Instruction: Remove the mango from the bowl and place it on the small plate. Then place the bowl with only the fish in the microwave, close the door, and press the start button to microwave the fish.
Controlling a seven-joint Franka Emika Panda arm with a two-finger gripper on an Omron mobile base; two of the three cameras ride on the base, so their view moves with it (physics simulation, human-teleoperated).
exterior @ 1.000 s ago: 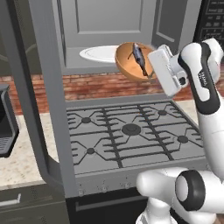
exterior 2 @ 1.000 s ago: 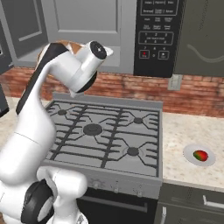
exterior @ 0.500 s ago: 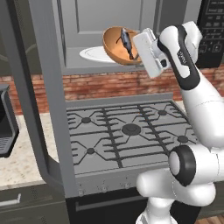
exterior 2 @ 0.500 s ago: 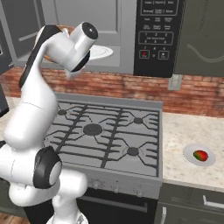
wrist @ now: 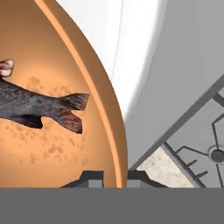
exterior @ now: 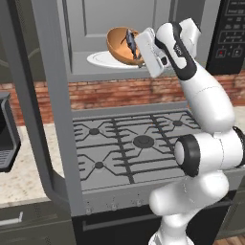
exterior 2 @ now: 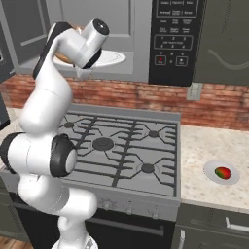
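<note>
Over the white round turntable plate we saw the white two-finger gripper clamped on the round orange-brown bowl's rim, w/ slim grey-blue fish inside.

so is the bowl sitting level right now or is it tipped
Tipped. In the left base view the bowl is held at its rim by the gripper, with its opening turned sideways over the turntable plate and the fish visible inside.

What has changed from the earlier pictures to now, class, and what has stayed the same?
The arm has carried the bowl, with the fish inside, up and leftward into the open microwave, over its turntable plate. The jaws stay clamped on the bowl's rim. The mango remains on the small plate, the door is still open, and the base has not moved.
</note>
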